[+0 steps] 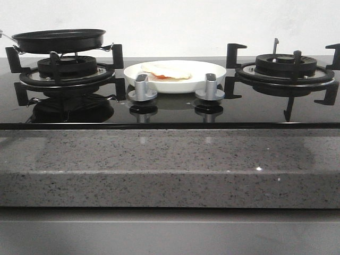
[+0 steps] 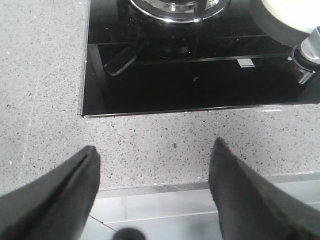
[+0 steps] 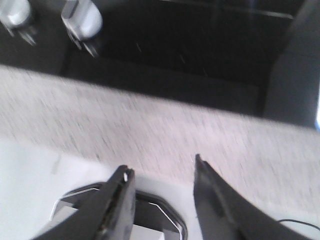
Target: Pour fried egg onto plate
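Observation:
The fried egg, off-white with an orange patch, lies on the white plate in the middle of the hob, behind the two grey knobs. The black frying pan rests on the left burner. Neither arm shows in the front view. My left gripper hangs open over the speckled counter's front edge, with nothing between its fingers; a sliver of the plate shows at a corner of that view. My right gripper is open and holds nothing, over the counter edge, in a blurred picture.
The black glass hob carries a left burner grate, a right burner grate and two grey knobs. A speckled stone counter runs along the front, with a drop below its edge.

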`<state>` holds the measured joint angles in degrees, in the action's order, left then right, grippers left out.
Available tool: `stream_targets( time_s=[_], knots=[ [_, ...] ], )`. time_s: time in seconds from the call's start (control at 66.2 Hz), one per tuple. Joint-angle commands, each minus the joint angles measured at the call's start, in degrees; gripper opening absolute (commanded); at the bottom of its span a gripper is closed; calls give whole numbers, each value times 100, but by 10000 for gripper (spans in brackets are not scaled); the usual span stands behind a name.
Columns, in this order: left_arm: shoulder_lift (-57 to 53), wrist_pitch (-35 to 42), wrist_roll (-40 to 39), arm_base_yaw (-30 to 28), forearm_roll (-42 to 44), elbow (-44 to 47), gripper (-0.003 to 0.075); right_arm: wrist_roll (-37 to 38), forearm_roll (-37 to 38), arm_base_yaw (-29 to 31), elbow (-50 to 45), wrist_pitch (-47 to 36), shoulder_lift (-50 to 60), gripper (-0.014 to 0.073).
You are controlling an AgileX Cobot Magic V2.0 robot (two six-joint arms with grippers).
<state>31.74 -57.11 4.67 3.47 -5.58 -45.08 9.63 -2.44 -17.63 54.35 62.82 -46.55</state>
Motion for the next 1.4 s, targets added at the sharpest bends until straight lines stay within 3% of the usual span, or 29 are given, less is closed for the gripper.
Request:
stream_targets(
  time_s=[0.0, 0.347, 0.468, 0.725, 0.83, 1.389],
  knots=[
    [13, 436, -55, 41, -72, -153, 458, -69, 96, 18, -249, -299, 512, 321],
    [13, 563, -55, 41, -72, -153, 433, -69, 96, 18, -693, 69, 1724, 320],
    [13, 563, -55, 41, -72, -153, 321, -69, 96, 18, -697, 141, 1760, 252],
    [13, 576, -55, 41, -139, -153, 62, -69, 96, 18, -704, 161, 1760, -25],
    [13, 612, -55, 41, -164, -153, -20, -69, 96, 18, -704, 146, 1760, -66],
    [13, 628, -55, 41, -177, -153, -20, -69, 101, 18, -704, 126, 1760, -68]
  ],
)
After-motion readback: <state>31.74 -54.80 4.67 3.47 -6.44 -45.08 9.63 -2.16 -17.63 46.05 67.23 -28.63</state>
